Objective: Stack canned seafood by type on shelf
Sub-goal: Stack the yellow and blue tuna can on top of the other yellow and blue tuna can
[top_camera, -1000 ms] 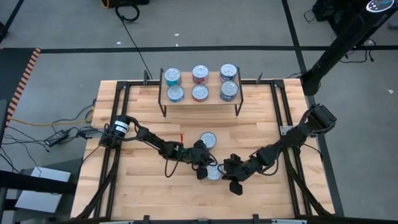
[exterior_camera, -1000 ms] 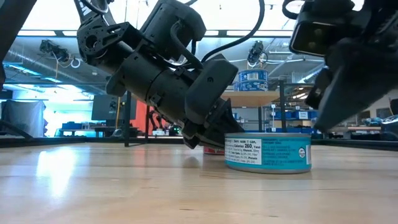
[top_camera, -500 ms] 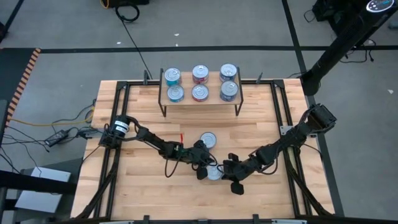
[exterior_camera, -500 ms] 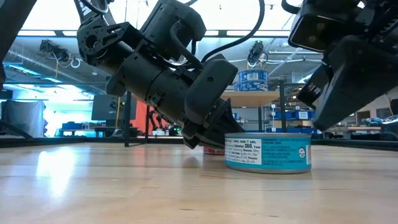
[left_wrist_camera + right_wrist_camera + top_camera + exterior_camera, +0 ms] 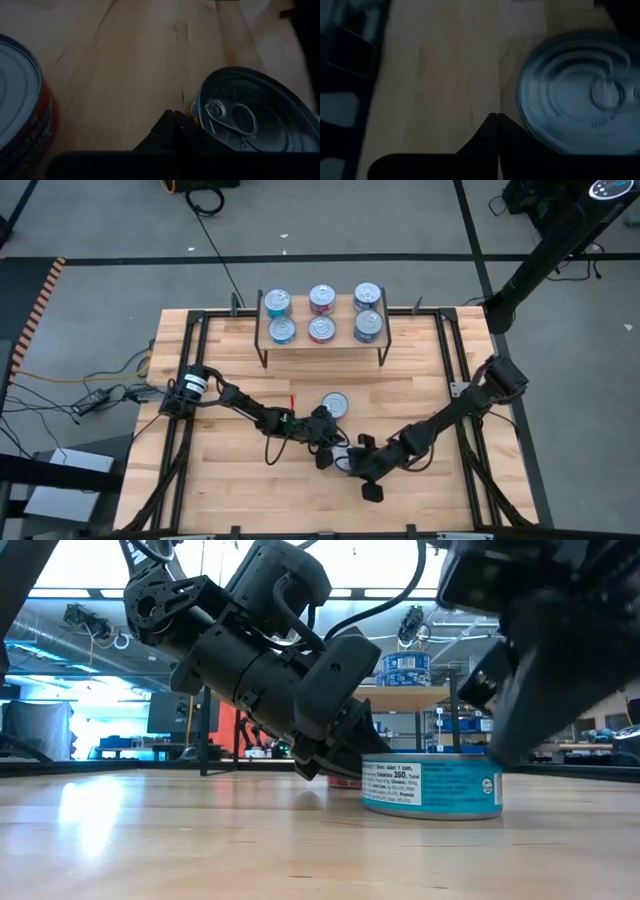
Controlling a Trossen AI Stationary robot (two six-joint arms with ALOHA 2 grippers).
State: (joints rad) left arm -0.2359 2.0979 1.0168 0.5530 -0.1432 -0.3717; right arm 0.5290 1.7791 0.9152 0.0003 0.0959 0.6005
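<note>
so the tin in play is the blue-labelled can (image 5: pixel 430 785) sitting flat on the table (image 5: pixel 230 490), down near the front middle, with both grippers crowding it. in the high view it's mostly buried under them, you only catch a sliver of silver top (image 5: pixel 343 459). just behind it toward the shelf sits a second loose tin, the red-labelled can (image 5: pixel 334 404), upright and uncovered, and it shows at the edge of the left wrist view too (image 5: pixel 20 110).

your left gripper (image 5: pixel 327 446) is angled down low right beside the blue can; its wrist view shows the two fingers pressed together at the tip, touching or nearly touching the can's rim, pull-tab lid (image 5: pixel 250 112) right there. nothing held. your right gripper (image 5: pixel 362 464) comes in from the other side, over and just beside the same can; its wrist view also shows the fingers closed up tight with the lid (image 5: pixel 580 95) off to one side, not between them.

further back, the shelf (image 5: pixel 322 345) stands at the far middle of the table with six tins on top in two rows of three: blue ones (image 5: pixel 278 304) on the left, red ones (image 5: pixel 321 299) in the middle, dark-blue ones (image 5: pixel 367 296) on the right.
</note>
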